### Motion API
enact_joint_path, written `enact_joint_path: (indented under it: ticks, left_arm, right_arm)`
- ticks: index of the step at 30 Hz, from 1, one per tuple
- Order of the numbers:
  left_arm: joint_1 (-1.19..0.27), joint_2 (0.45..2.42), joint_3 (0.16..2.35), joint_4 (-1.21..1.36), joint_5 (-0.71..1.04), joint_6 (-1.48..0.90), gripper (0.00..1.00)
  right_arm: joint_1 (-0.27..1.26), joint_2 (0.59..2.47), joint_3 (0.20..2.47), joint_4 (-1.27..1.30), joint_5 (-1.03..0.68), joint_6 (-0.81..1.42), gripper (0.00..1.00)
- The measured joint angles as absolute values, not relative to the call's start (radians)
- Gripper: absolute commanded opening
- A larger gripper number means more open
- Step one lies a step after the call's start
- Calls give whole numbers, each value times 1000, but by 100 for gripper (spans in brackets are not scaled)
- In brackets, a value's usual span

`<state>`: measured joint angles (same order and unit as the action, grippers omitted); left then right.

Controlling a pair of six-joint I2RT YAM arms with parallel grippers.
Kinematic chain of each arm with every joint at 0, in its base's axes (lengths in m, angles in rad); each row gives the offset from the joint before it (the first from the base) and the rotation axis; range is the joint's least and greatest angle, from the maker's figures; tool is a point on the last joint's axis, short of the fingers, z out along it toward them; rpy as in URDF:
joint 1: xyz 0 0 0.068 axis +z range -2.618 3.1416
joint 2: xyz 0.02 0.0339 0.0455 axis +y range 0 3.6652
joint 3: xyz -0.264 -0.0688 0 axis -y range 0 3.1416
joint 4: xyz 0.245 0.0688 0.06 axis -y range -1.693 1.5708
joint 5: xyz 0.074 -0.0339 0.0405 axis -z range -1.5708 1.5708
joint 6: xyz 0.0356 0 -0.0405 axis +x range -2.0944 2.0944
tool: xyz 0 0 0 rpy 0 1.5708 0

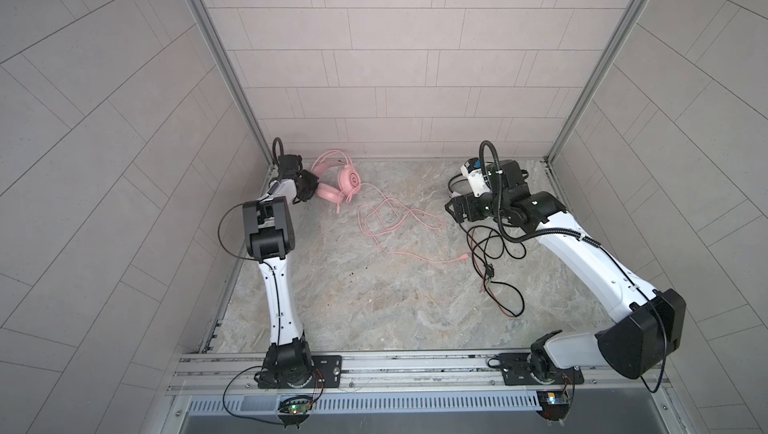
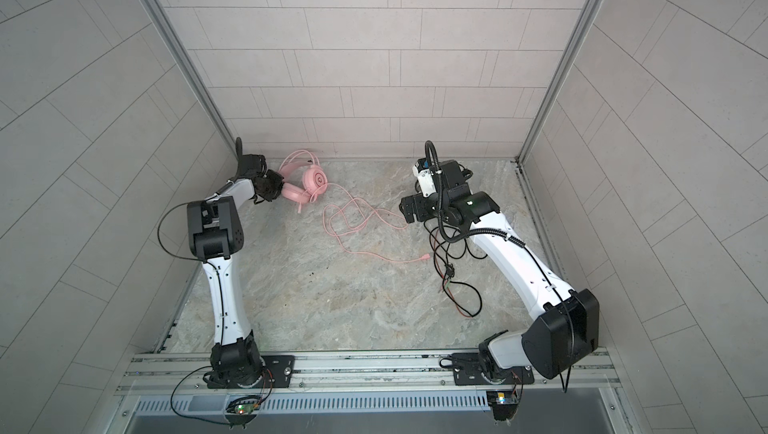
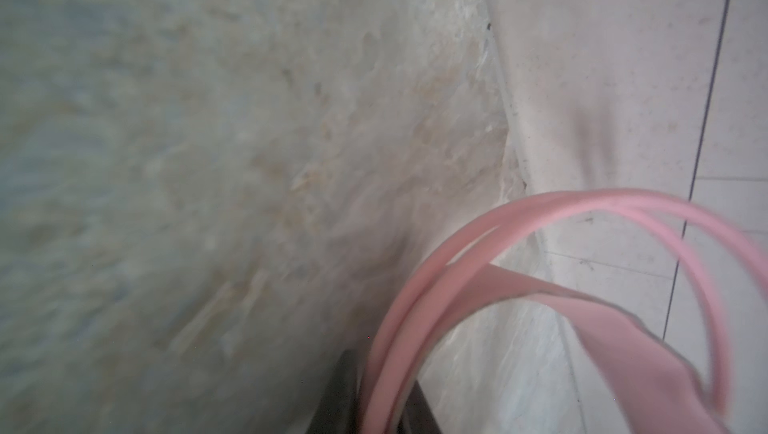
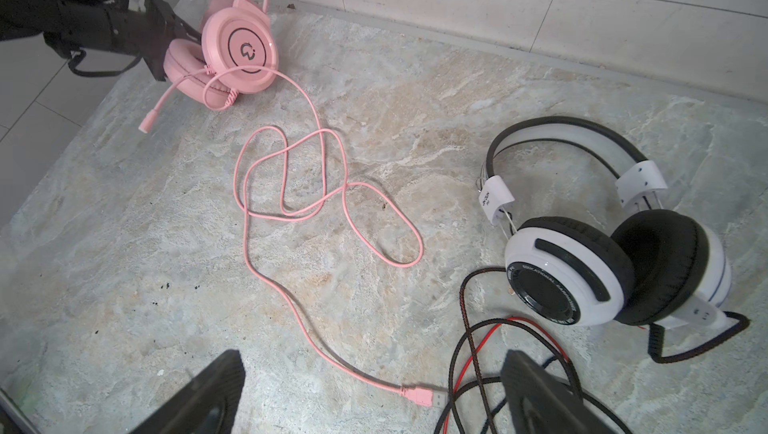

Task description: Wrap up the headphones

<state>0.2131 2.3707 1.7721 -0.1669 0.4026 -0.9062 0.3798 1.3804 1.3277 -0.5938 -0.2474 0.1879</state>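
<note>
- My left hand [image 1: 309, 189] is far back in the left corner, right at the pink headphones [image 1: 347, 180].
- In the left wrist view the pink headband [image 3: 395, 319] runs between the two dark fingers [image 3: 338, 394]. They look pinched on it, so I think this hand holds the headset by its band.
- The pink headphones lie on the worktop [image 1: 374, 294], close to the back wall [image 1: 374, 137]. The band points to the wall and the ear cups point to the middle.
- The pink cable [image 4: 247, 245] runs away from the cups in loose loops. Its long way goes from my left hand over toward my right hand [image 4: 370, 394].
- The pink plug [image 4: 419, 395] at the end lies just beside my right hand, well apart from the left one.
- My right hand is wide and holds nothing. It hangs above the worktop.
- The white-and-black headphones [image 4: 582, 274] sit just past that hand. Their black cable [image 4: 469, 336] lies in a heap by it and comes close to the pink plug.
- My guess is that the wrapping has not begun. The right hand is nearer the loose end — it must pick pink, not black.
</note>
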Motion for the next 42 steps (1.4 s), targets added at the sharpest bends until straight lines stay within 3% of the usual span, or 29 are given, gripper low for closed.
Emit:
enact_joint_path:
  ticks: [2,12,19,24,30,42]
  left_arm:
    - [218,2296,1631,-92,399,-926,0]
    - [214,1747,899,239,321,-1033,0]
    - [123,1153,666,184,146,-967,0]
    - [-96,762,587,97,-74,-892,0]
    - [-217,728,585,10,-172,-828,0]
    - [-295,808,585,-56,-239,-802,0]
  right_arm:
    - [383,1381,1329,-593,-255,198,98]
    - [545,1392,1332,-561,-263,218,99]
    - [703,1392,1332,-431,-257,231,99]
    - [831,1401,1340,-340,-162,234,99]
    - [934,1414,1296,-159,-84,286,99]
    - [1037,1562,1277,-4,135,463,99]
